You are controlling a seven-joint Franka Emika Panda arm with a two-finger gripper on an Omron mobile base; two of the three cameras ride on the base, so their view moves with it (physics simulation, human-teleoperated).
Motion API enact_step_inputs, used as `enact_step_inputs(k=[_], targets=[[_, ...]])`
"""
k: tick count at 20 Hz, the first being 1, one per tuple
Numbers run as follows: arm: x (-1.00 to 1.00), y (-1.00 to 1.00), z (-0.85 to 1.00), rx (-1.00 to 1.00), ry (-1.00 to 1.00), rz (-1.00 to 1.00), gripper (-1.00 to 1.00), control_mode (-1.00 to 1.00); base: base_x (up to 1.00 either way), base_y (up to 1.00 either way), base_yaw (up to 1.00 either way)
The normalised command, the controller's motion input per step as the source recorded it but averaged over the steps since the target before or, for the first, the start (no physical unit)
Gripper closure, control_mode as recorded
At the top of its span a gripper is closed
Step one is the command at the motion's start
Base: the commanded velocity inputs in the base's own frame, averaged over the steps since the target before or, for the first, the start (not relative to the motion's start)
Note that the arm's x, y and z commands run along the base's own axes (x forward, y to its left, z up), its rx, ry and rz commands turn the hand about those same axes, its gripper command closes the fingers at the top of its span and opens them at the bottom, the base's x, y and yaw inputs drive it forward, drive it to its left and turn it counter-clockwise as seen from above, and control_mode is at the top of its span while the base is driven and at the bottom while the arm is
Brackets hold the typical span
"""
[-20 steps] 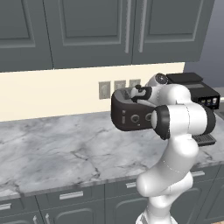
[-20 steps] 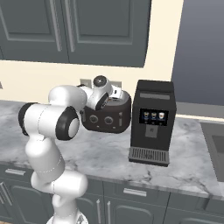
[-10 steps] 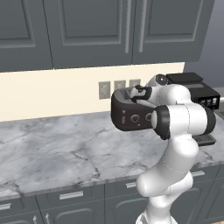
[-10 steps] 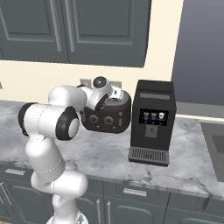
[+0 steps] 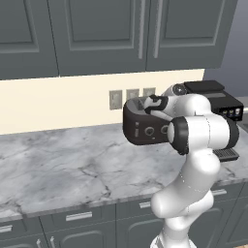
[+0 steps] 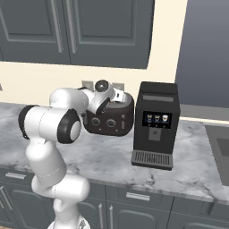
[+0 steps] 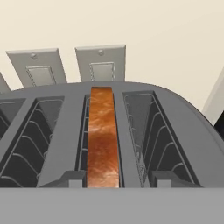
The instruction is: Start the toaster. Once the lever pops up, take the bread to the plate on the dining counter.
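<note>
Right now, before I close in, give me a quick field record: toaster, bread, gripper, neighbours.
toaster: black, on the marble counter against the wall
bread: one browned slice upright in a slot, top edge showing
other slots: those in the hand view look empty
gripper: above the toaster, fingertips either side of the bread, jaws apart, not gripping
neighbours: coffee machine right of the toaster; wall outlets behind

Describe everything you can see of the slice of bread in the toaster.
The tan-brown bread slice stands on edge in one slot of the squat black rounded toaster, second from the right in the hand view. Its toasted top edge shows, mottled orange-brown. Empty wire-lined slots flank it. The pincer straddles it, fingertips either side.
</note>
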Motion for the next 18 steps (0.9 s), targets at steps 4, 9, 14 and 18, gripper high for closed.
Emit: enact_step_inputs(k=[4,9,14,18], targets=[[0.0,0.0,0.11,0.0,0.0,0.0,1.0,-1.0,0.0,0.0,0.0],[0.0,0.0,0.11,0.0,0.0,0.0,1.0,-1.0,0.0,0.0,0.0],[-0.02,0.0,0.12,0.0,0.0,0.0,1.0,-1.0,0.0,0.0,0.0],[-0.03,0.0,0.1,0.0,0.0,0.0,1.0,-1.0,0.0,0.0,0.0]])
